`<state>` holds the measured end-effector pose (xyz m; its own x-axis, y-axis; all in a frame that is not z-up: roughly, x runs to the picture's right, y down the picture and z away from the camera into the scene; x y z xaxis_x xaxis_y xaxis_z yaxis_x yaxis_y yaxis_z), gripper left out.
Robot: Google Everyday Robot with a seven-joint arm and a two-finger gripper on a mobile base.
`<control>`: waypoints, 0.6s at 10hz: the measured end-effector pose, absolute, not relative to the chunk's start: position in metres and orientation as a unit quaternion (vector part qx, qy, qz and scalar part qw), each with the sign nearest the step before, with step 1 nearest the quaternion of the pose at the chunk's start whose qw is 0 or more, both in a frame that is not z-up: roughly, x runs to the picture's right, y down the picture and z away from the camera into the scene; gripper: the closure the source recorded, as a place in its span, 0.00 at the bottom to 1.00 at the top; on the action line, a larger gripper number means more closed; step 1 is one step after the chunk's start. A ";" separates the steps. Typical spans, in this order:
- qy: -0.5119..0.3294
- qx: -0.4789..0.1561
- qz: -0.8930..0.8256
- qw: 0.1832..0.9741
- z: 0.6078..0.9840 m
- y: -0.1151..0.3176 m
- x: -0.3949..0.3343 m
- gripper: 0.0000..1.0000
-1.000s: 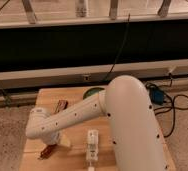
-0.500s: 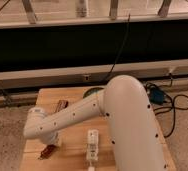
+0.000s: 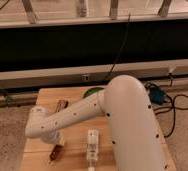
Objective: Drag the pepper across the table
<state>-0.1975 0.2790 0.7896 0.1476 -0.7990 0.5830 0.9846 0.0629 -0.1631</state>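
Claw (image 3: 57, 146) closed, down on small slender reddish-brown chili pepper (image 3: 54, 154) at near-left of light wooden plank bench (image 3: 77, 95).
Contact made, apparently; pepper already shifted slightly to the right. Dark brown rectangular bar (image 3: 61, 105) beyond claw, white strip (image 3: 92, 145) beside it.

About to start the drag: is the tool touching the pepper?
Cannot tell. In the camera view the tool comes down over the pepper at the table's left front, but the arm's wrist hides where they meet.

Light wooden table (image 3: 77, 96) with pepper (image 3: 54, 154) under the claw (image 3: 57, 145), brown bar (image 3: 61, 105), white strip (image 3: 92, 145).
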 end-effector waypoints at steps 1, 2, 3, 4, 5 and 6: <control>-0.173 -0.269 -0.629 0.709 0.792 0.275 -0.193 0.99; -0.173 -0.269 -0.627 0.711 0.794 0.272 -0.189 0.99; -0.172 -0.269 -0.626 0.711 0.794 0.272 -0.189 0.99; -0.172 -0.270 -0.626 0.711 0.795 0.273 -0.190 0.99; -0.171 -0.271 -0.627 0.710 0.796 0.271 -0.191 0.99; -0.173 -0.270 -0.626 0.711 0.797 0.270 -0.192 0.99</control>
<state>-0.1920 0.2703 0.7973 0.1564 -0.7971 0.5832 0.9834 0.0708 -0.1669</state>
